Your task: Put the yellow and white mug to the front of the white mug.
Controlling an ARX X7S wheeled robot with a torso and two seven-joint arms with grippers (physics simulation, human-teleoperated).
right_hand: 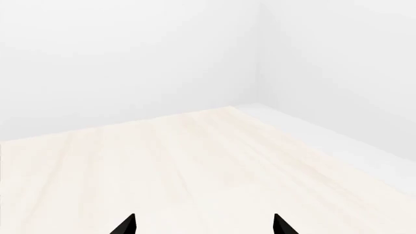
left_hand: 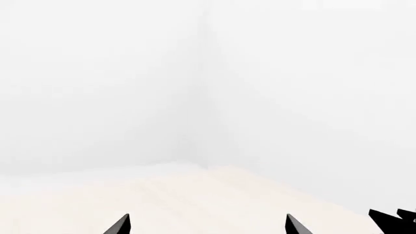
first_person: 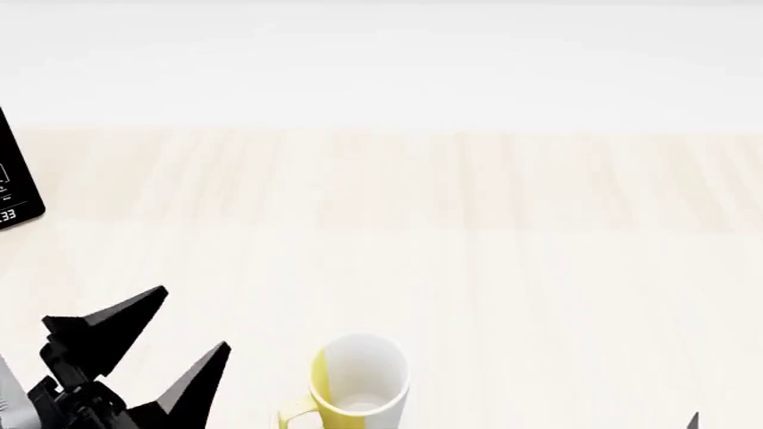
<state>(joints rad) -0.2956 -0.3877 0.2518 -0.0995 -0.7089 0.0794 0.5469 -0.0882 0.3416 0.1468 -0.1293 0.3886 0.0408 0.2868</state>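
The yellow and white mug (first_person: 356,382) stands upright on the pale wooden table (first_person: 477,232) at the head view's bottom edge, handle toward the near left, white interior showing. The white mug is out of view. My left gripper (first_person: 179,326) is open and empty, just left of the mug and apart from it; in the left wrist view (left_hand: 206,225) only its spread tips show over bare table. My right gripper (right_hand: 203,225) is open and empty in its wrist view; in the head view only a dark tip (first_person: 692,420) shows at the bottom right.
A black device with white markings (first_person: 14,183) lies at the table's left edge. A white wall runs behind the table's far edge. A black part (left_hand: 395,222) shows at the corner of the left wrist view.
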